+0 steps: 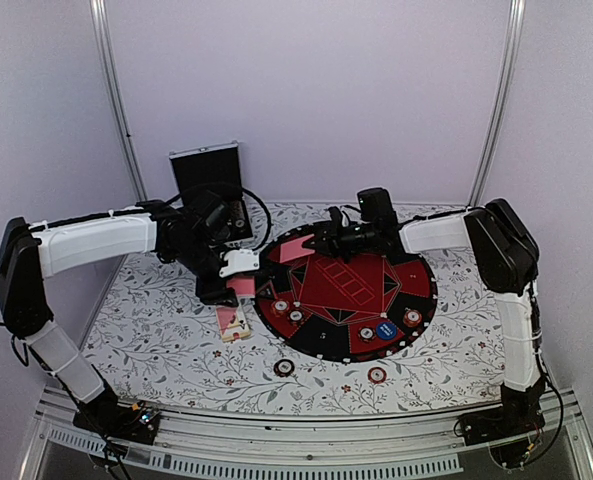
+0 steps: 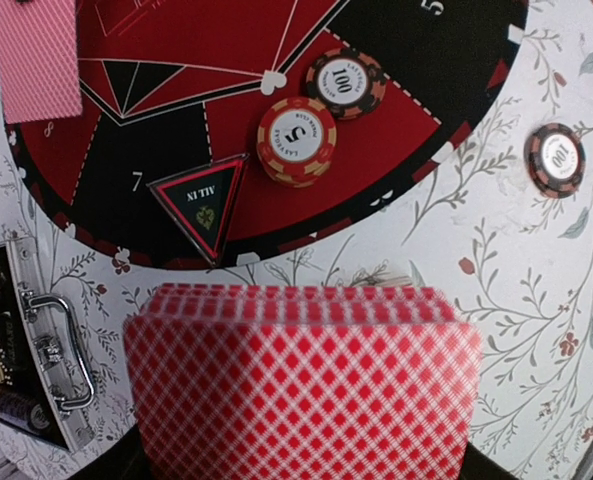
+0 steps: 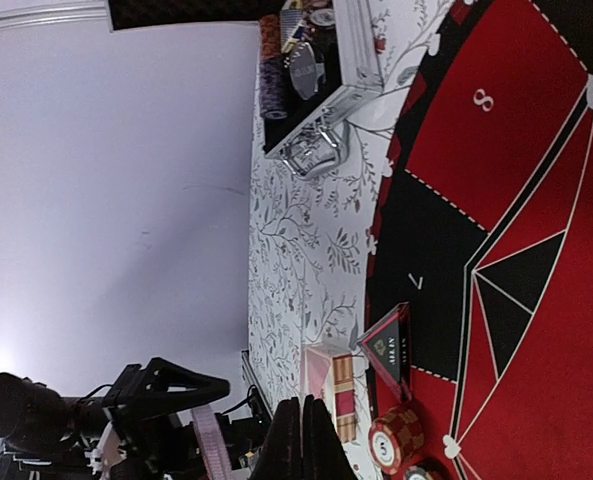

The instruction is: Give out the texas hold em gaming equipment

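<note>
My left gripper [image 1: 234, 272] is shut on a deck of pink-backed cards [image 2: 301, 385] and holds it just off the left rim of the round red-and-black poker mat [image 1: 416, 262]. The deck hides its fingers in the left wrist view. One pink card [image 1: 294, 248] is held above the mat's far left; it also shows in the left wrist view [image 2: 38, 60]. My right gripper [image 1: 321, 240] holds that card, its fingers [image 3: 288, 445] pressed together on it. The small pink box [image 1: 233, 322] lies left of the mat. Chips [image 2: 296, 140] and a blue button [image 1: 385, 330] sit on the mat.
The silver-edged black case [image 1: 211, 190] stands open at the back left and holds more chips [image 3: 276, 80]. A triangular ALL IN marker [image 2: 201, 205] lies on the mat's left edge. Two loose chips [image 1: 284, 367] lie on the flowered cloth near the front edge, the other to its right [image 1: 376, 375].
</note>
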Robot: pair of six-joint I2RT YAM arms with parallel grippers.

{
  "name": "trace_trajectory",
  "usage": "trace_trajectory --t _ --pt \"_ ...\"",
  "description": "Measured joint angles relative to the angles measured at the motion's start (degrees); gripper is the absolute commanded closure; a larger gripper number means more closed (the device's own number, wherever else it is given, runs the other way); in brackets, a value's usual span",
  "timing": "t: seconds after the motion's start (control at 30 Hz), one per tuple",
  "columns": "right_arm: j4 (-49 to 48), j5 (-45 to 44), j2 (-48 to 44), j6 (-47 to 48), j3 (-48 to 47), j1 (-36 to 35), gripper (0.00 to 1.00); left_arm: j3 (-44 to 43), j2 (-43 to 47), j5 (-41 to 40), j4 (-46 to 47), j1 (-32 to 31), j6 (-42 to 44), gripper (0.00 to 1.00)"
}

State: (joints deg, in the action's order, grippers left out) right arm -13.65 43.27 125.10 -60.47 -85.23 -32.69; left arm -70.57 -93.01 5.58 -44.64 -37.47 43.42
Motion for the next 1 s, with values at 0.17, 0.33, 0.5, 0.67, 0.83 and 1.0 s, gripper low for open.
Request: trace_trajectory --t 0.17,0.33,0.5,0.67,0.83,1.0 --pt "1.33 -1.57 7.50 -0.17 -5.22 -0.61 1.00 0.00 0.74 0.31 -0.17 0.00 -0.42 1.00" --pt "2.73 -4.46 11.23 -0.44 -8.04 -1.81 1.00 0.00 0.74 0.63 -0.22 0.02 -0.63 1.00" --pt "4.17 -8.55 12.02 -0.39 -8.20 -2.58 1.00 0.02 0.74 1.07 -0.22 0.02 -0.66 1.00" --pt "5.05 -9.86 12.72 -0.35 -9.35 -3.15 1.00 0.02 0.74 1.29 -0.22 0.02 -0.68 1.00" --pt "5.09 -10.12 14.21 -0.39 -9.97 -3.93 0.98 0.13 0.74 1.38 -0.22 0.02 -0.74 1.00" --pt "4.96 -10.16 15.50 -0.72 -10.08 -5.05 0.79 0.15 0.74 1.42 -0.26 0.02 -0.85 1.00"
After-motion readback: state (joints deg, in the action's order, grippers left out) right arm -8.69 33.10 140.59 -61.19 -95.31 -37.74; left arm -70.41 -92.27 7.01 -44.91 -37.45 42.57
